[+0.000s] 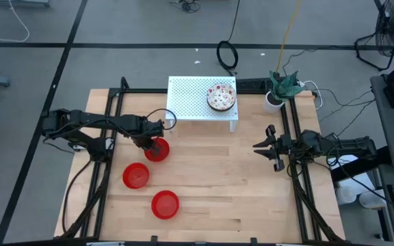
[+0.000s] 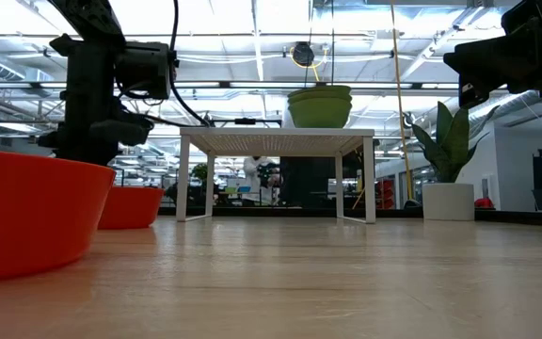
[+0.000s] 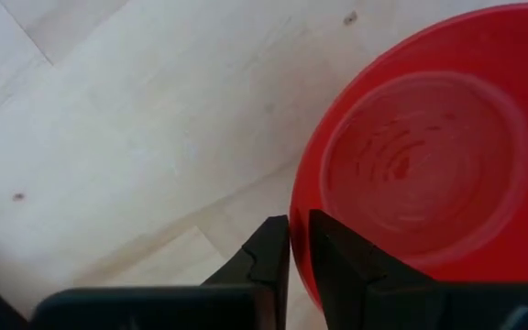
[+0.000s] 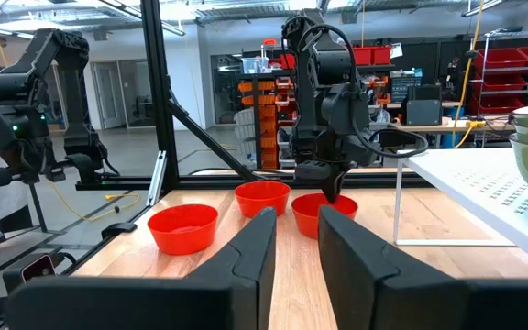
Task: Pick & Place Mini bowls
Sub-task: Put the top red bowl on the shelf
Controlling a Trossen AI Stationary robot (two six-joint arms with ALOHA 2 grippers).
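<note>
The left gripper (image 1: 157, 145) is positioned over the rim of a red mini bowl (image 1: 158, 150) on the wooden table (image 1: 238, 184), on the side of the bowl that faces the left arm. In the left wrist view, its two dark fingers (image 3: 269, 261) stand nearly together with the bowl's rim (image 3: 302, 240) between them, one finger outside the wall and one inside; the gripper is not yet closed on that rim. In the low view this bowl (image 2: 130, 207) sits low, on the table surface. Two more red mini bowls stand on the table on the left arm's side: one (image 1: 135, 175) near this bowl, toward the front edge, and another (image 1: 165, 204) farther toward the front edge, apart from the first two. A stack of patterned white mini bowls (image 1: 221, 97) rests on top of the white stand, near its right end; the number in the stack cannot be counted from above. The right gripper (image 1: 271, 147) waits at the right side of the table, well apart from all bowls, pointing toward the table centre. Its fingers (image 4: 250, 252) show a moderate gap between them and hold nothing. A white cup with a green plant (image 1: 276, 92) stands just beside the stand, at the far right corner of the table.
</note>
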